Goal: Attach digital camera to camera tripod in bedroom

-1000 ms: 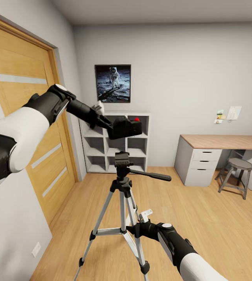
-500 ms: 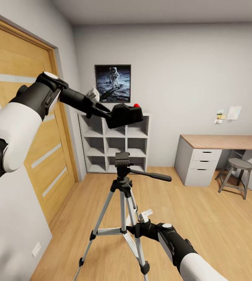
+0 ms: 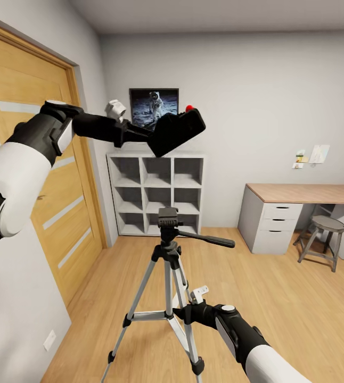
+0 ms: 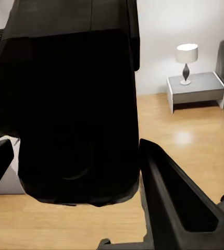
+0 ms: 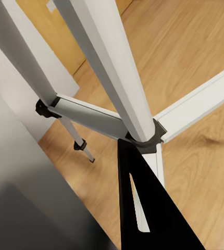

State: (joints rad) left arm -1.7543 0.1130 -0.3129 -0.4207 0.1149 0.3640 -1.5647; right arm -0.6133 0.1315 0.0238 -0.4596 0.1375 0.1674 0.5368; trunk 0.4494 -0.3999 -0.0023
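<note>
My left gripper is shut on the digital camera, a black box tilted with its red spot up, held high in front of the astronaut poster. In the left wrist view the camera sits between the fingers. The camera tripod stands on the wood floor well below it, its black head bare and its pan handle pointing right. My right gripper is low down, shut on a silver tripod leg next to the centre column.
White cube shelves stand behind the tripod, a wooden door at the left. A wood-topped desk and a stool are at the right. The left wrist view has a nightstand with a lamp.
My left arm has lifted the camera up and away from the tripod head and tilted it. The right arm and the tripod have not moved.
</note>
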